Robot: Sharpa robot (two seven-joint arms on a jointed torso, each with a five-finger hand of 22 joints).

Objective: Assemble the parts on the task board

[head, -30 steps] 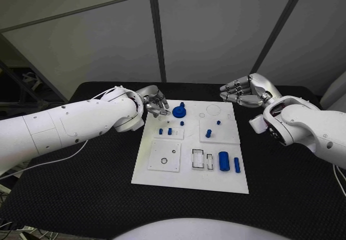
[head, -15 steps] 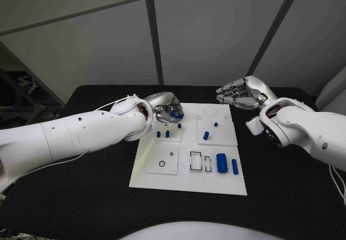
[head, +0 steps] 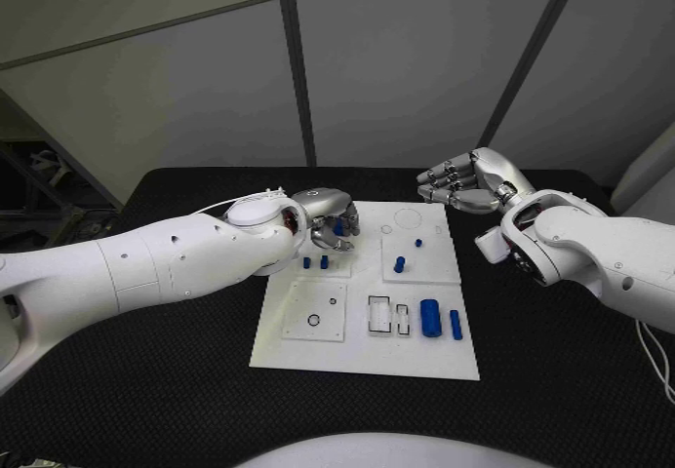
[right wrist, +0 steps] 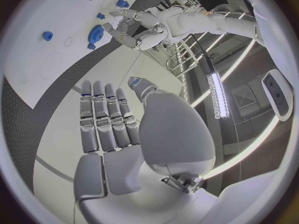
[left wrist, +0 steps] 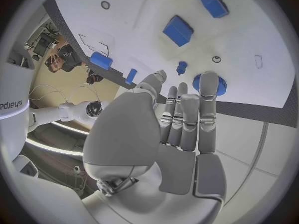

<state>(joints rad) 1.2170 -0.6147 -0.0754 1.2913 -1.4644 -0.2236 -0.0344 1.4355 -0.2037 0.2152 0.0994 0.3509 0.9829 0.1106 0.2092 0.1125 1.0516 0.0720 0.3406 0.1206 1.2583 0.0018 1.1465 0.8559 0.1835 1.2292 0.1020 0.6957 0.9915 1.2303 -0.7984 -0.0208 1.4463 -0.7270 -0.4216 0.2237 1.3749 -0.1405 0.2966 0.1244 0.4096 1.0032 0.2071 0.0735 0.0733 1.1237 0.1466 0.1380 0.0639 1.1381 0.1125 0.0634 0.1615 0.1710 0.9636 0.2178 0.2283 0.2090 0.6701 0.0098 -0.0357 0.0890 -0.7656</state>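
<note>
My left robot hand (head: 327, 216) hangs over the far left corner of the task board (head: 369, 356), fingers (left wrist: 189, 119) curled downward; from the wrist, one fingertip lies over the rim of a round blue knob (left wrist: 214, 86), though I cannot tell whether it truly touches, and nothing sits in the palm; just beside the knob stands a small blue peg (left wrist: 181, 67). My right robot hand (head: 470, 183) hovers off the board's far right corner, above the black tabletop (head: 169, 390), fingers (right wrist: 106, 119) extended side by side with the thumb apart, holding nothing.

Outward across the white board: two short blue pegs (head: 317, 261) stand side by side on the left raised tile; on the right tile another blue peg (head: 401, 263) stands upright with a smaller one (head: 417, 241) farther back; near the board's right edge a thick blue cylinder (head: 430, 318) lies flat with a thinner blue pin (head: 456, 325) just beside it; left of them sit two rectangular slots (head: 387, 316); the near left tile carries a small dark ring (head: 317, 319).
</note>
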